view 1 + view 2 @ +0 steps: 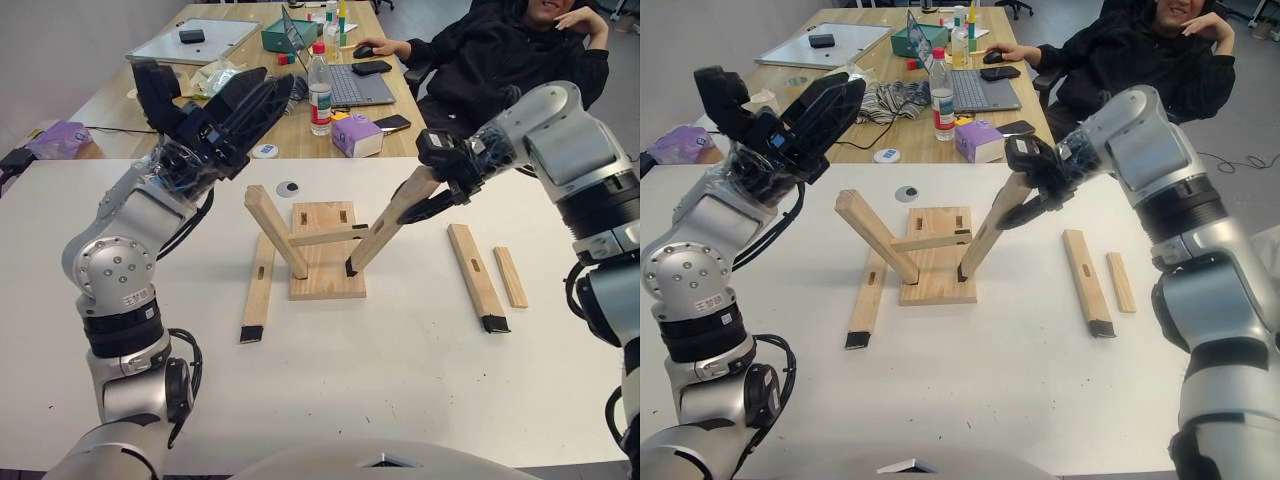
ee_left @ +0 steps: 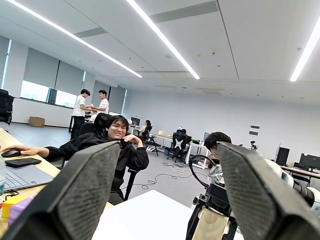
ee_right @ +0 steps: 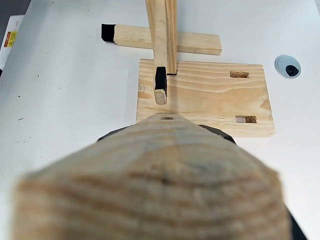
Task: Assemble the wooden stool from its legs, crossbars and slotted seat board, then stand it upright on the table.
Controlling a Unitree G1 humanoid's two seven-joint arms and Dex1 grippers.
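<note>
The slotted seat board (image 1: pixel 330 275) lies flat mid-table. One wooden leg (image 1: pixel 275 228) stands tilted in it, with a thin crossbar (image 1: pixel 325 236) running from that leg to the right. My right gripper (image 1: pixel 445 180) is shut on the upper end of a second leg (image 1: pixel 385 232), which leans with its black tip at the board's right edge. In the right wrist view this leg (image 3: pixel 155 175) looms over the board (image 3: pixel 210 95). My left gripper (image 1: pixel 255 100) is raised above the table's far left, open and holding nothing, its fingers (image 2: pixel 75 195) wide apart.
A loose leg (image 1: pixel 258 290) lies left of the board; another leg (image 1: pixel 477 275) and a short crossbar (image 1: pixel 510 276) lie to the right. A grey disc (image 1: pixel 288 188) sits behind the board. The desk beyond holds a bottle (image 1: pixel 320 90), a purple box (image 1: pixel 357 135) and a laptop (image 1: pixel 345 80).
</note>
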